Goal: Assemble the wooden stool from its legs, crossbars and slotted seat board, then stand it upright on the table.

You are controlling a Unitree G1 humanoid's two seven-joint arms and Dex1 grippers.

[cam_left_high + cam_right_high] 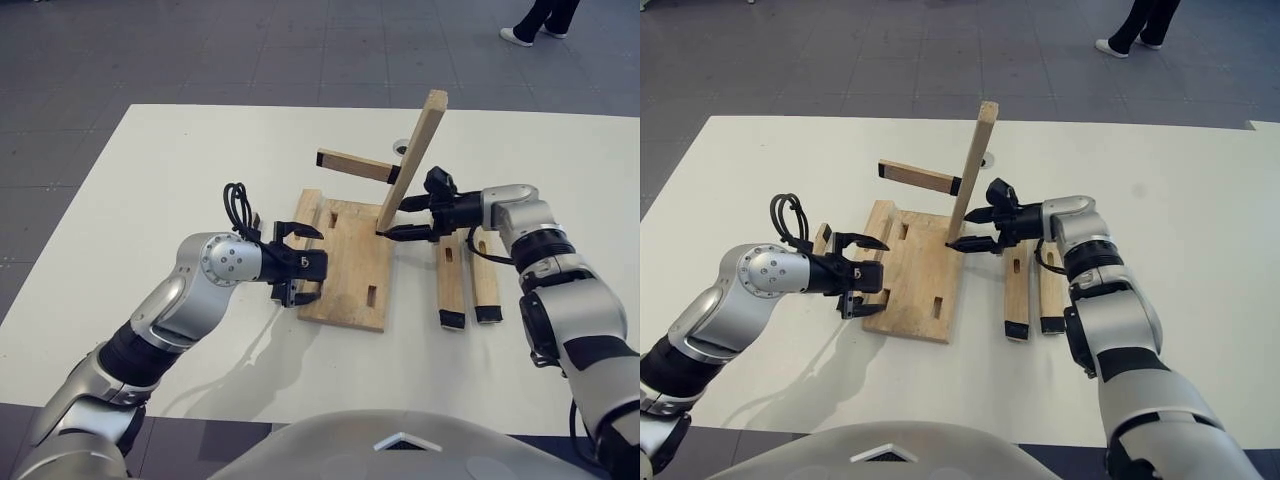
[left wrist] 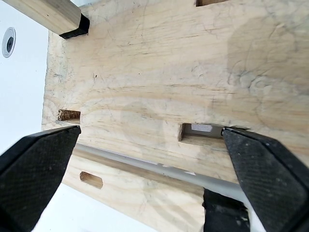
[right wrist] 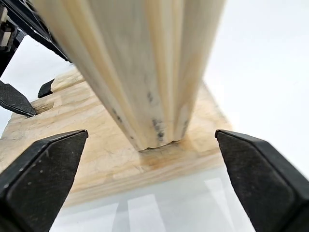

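Note:
The slotted seat board [image 1: 350, 262] lies flat on the white table. A wooden leg [image 1: 412, 160] stands tilted on the board's far right corner, with a crossbar [image 1: 355, 165] sticking out to its left. My right gripper [image 1: 402, 220] is open, its fingers [image 3: 43, 169] on either side of the leg's lower end [image 3: 154, 125] without closing on it. My left gripper [image 1: 298, 263] is open at the board's left edge, its pads [image 2: 38, 164] spread over the slotted surface [image 2: 169, 72]. Nothing is held.
Two loose legs with black end caps [image 1: 450, 282] [image 1: 485, 285] lie side by side to the right of the board. Another wooden piece [image 1: 308, 205] lies along the board's far left edge. A small round grommet [image 1: 402, 145] sits in the tabletop behind the leg.

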